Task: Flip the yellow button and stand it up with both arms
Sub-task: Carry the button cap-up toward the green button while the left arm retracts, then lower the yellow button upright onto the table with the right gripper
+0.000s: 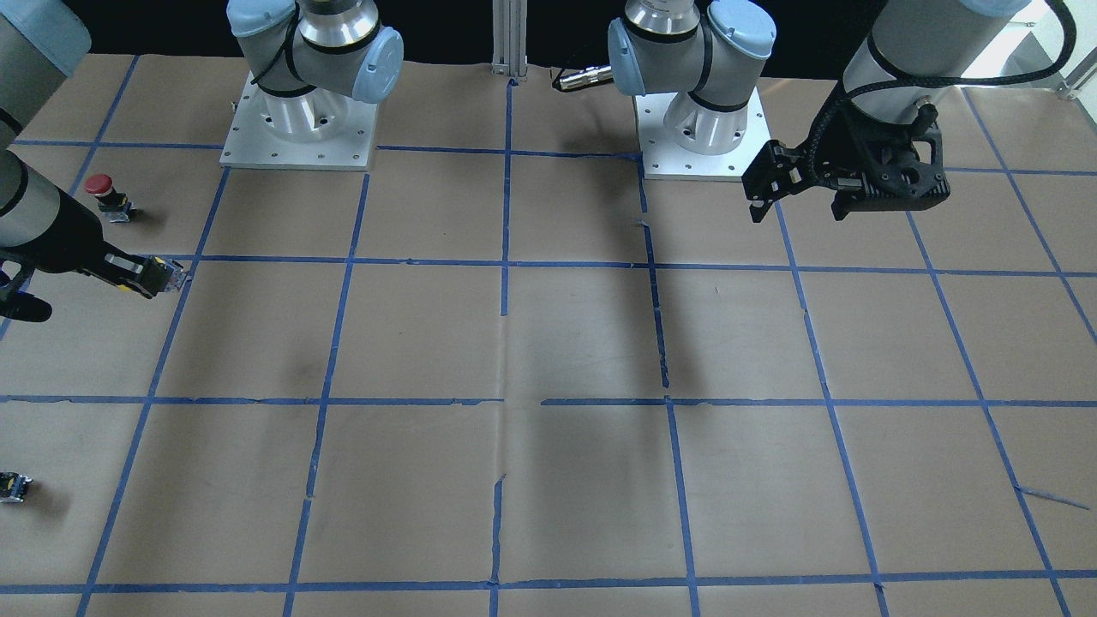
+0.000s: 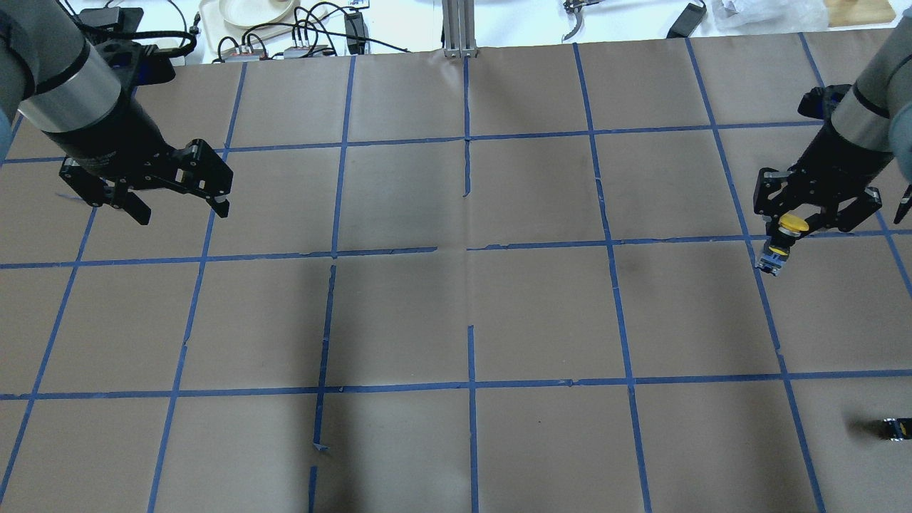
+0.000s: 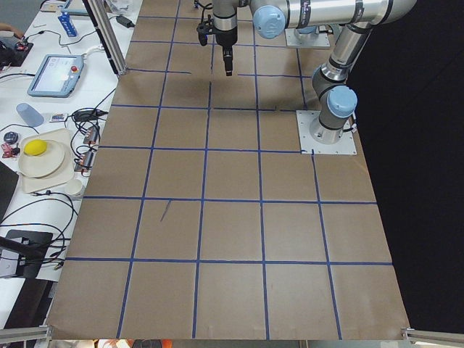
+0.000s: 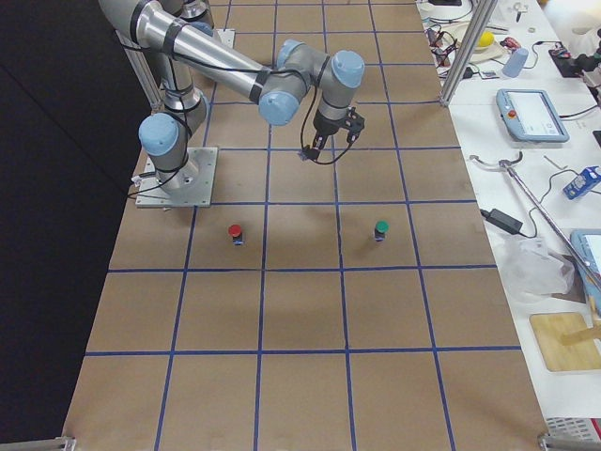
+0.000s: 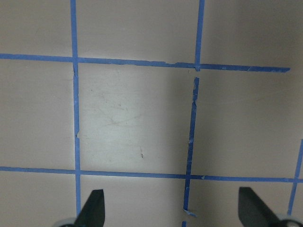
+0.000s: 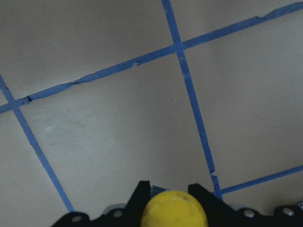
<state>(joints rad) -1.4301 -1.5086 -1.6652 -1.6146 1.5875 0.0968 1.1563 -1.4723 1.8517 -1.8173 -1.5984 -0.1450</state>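
Note:
The yellow button (image 2: 774, 256) is held by its cap in my right gripper (image 2: 791, 228) at the table's right side. Its grey-black body sticks out past the fingertips, tilted. In the right wrist view the yellow cap (image 6: 174, 211) sits between the black fingers (image 6: 140, 195). The front view shows the right gripper (image 1: 150, 276) with the button's body (image 1: 174, 274) at its tip. My left gripper (image 2: 178, 196) hangs open and empty over the table's left side, far from the button. Its fingertips (image 5: 92, 208) stand wide apart over bare paper.
A red-capped button (image 1: 101, 187) stands near the right arm; it also shows in the right side view (image 4: 235, 231) beside a green-capped one (image 4: 380, 228). A small dark button body, its cap cut off by the picture's edge, lies near the robot-side right edge. Blue tape grids the brown paper.

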